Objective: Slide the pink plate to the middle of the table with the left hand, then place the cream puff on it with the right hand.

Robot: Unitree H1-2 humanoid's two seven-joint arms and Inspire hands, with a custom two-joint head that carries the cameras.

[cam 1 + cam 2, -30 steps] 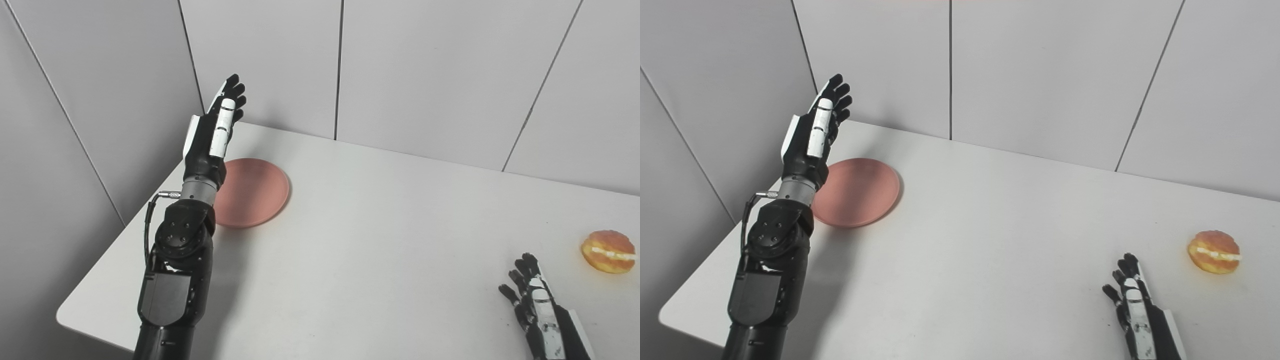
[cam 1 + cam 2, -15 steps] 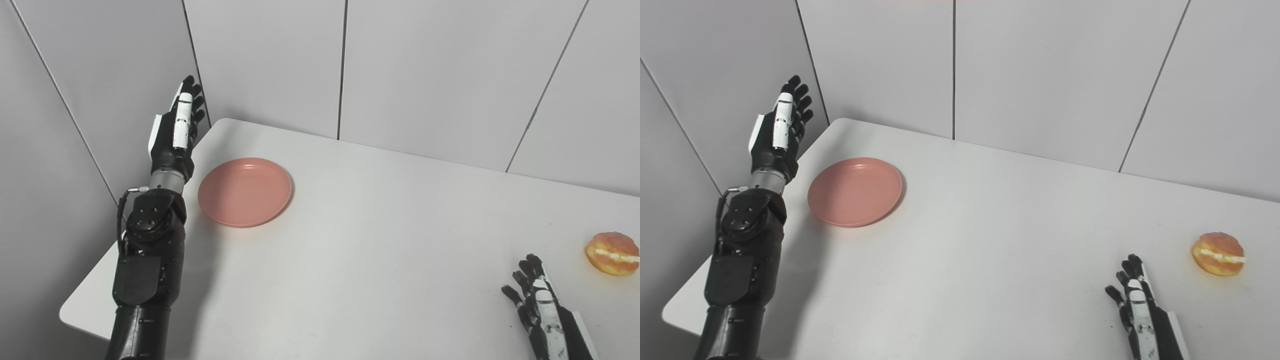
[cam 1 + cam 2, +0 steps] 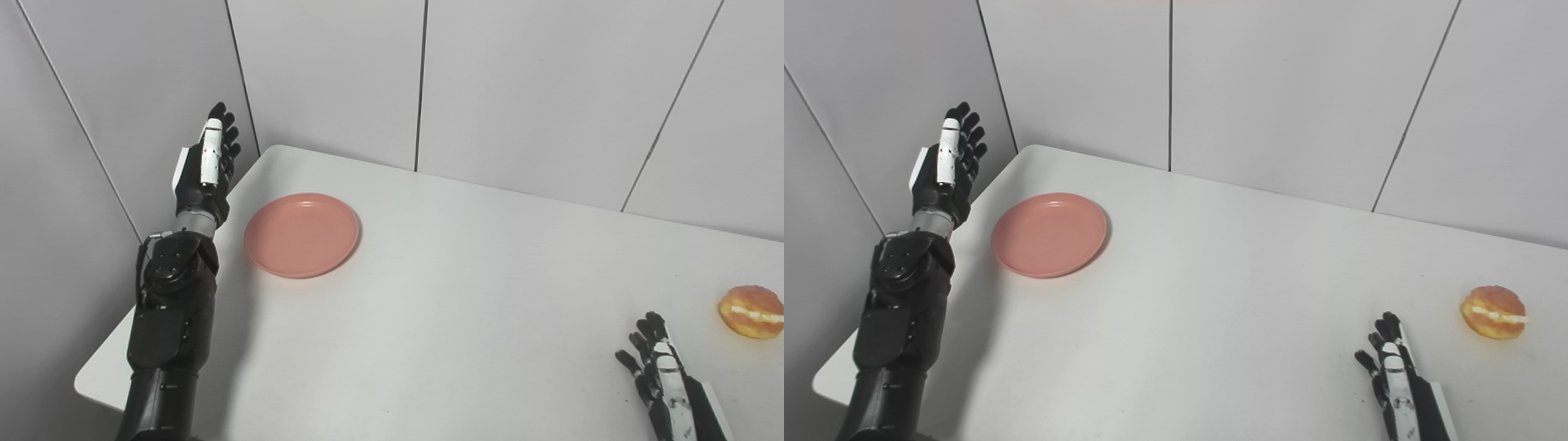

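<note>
- Table (image 3: 465,294), white and set into a corner of grey wall panels, was seen from above; both robot arms were seen entering from the bottom edge.
- Left hand (image 3: 205,162) was held raised off the table's left edge, fingers extended and apart, nothing gripped; it was seen to the left of the pink plate (image 3: 301,234), near it but not touching.
- Pink plate was found flat and empty on the table near the far left corner, well apart from the middle.
- Right hand (image 3: 664,383) was held low over the near right of the table, fingers spread, nothing held; the cream puff (image 3: 751,311) was seen near it, farther back and to its right, untouched.
- Step in hand was judged to be the approach for the slide; the plate was not yet engaged.
- Good execution, as judged: the left hand should be lowered beside the plate's left rim; fingers should be set against that rim; a steady, level push toward the middle should be given, so that the plate is neither tipped nor spun.
</note>
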